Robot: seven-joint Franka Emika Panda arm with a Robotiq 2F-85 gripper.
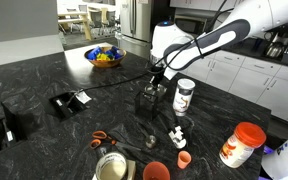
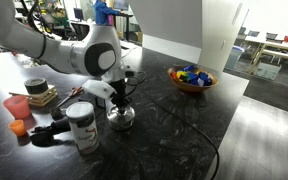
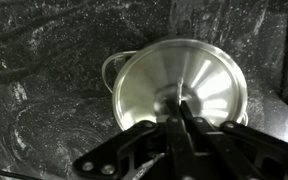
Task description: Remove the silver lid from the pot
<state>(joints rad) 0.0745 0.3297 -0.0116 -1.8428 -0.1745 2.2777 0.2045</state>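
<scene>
The silver lid (image 3: 179,80) fills the wrist view, round and shiny, with its knob at the centre. It covers the pot, of which a side handle (image 3: 111,68) shows at the left. My gripper (image 3: 179,108) is shut on the lid's knob from above. In both exterior views the gripper (image 1: 154,84) (image 2: 119,98) stands straight over the small silver pot (image 1: 149,100) (image 2: 121,119) on the black stone counter. I cannot tell whether the lid still rests on the rim.
A white jar (image 1: 185,96) (image 2: 81,127) stands close beside the pot. A bowl of colourful things sits further off. An open tin can (image 1: 111,167), orange cups (image 1: 156,171) and an orange-capped bottle (image 1: 242,145) stand near the counter's front edge.
</scene>
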